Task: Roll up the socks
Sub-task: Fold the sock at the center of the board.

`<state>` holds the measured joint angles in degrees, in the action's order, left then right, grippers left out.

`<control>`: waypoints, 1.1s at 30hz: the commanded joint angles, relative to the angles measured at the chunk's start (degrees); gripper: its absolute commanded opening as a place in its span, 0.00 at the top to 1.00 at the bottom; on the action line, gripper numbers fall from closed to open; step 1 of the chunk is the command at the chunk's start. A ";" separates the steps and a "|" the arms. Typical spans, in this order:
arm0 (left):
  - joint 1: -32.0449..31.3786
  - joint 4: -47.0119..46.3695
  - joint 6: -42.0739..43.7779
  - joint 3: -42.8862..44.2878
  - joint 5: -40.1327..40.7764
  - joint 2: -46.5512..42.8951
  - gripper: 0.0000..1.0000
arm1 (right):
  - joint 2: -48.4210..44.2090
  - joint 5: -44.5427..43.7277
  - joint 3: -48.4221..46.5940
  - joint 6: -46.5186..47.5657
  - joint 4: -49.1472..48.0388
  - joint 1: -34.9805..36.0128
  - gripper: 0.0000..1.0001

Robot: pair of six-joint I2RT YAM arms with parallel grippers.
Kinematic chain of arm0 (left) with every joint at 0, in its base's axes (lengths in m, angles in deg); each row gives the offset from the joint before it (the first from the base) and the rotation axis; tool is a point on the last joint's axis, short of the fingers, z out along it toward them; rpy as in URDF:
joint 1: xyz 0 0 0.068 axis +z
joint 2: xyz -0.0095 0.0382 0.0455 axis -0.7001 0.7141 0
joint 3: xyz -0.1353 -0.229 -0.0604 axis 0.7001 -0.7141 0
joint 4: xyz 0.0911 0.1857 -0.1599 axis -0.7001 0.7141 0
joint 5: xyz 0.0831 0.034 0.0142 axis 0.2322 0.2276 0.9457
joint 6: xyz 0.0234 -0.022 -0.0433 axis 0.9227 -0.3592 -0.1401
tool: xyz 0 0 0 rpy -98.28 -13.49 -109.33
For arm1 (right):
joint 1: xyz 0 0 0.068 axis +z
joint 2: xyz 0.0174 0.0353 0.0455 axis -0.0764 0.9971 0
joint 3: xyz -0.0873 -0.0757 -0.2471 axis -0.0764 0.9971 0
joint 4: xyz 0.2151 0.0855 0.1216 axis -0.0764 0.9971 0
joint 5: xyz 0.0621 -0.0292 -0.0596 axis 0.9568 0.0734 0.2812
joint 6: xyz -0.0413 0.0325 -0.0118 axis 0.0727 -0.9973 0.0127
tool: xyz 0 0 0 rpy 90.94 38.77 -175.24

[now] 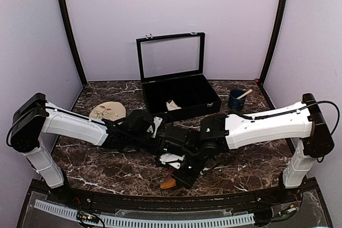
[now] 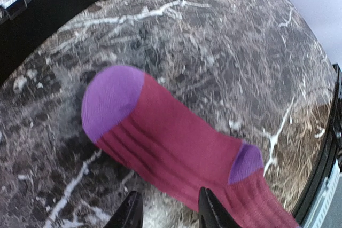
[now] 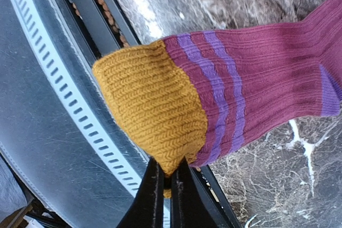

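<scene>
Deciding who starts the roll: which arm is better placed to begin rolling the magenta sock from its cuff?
Right. The right gripper is shut on the orange cuff of the sock. The left gripper is open by the foot part, holding nothing.

The sock [image 2: 176, 148] was soft ribbed cloth, matt magenta and purple; its mustard cuff [image 3: 152, 116] was a coarser, chunky knit. The table [image 2: 214, 41] looked like polished dark marble, faintly glossy. My right fingers [image 3: 149, 201] were smooth black plastic.
</scene>
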<state>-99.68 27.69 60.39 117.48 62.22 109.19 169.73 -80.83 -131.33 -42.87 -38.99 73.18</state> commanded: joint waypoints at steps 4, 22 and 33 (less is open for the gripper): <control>-0.56 -6.22 -0.03 -5.17 -4.37 -2.20 0.63 | 1.66 0.89 -9.23 0.88 6.50 -1.21 0.98; -0.92 -10.81 -3.33 -5.96 -8.64 5.07 0.73 | 0.83 -1.34 -13.47 5.21 10.01 -7.89 0.98; -0.92 -12.09 -9.12 -10.63 -4.83 0.22 0.74 | 2.27 -3.47 -15.92 9.85 9.55 -13.35 0.99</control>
<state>-100.29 16.28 54.64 109.24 54.79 113.74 170.86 -82.74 -145.62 -35.57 -29.28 61.24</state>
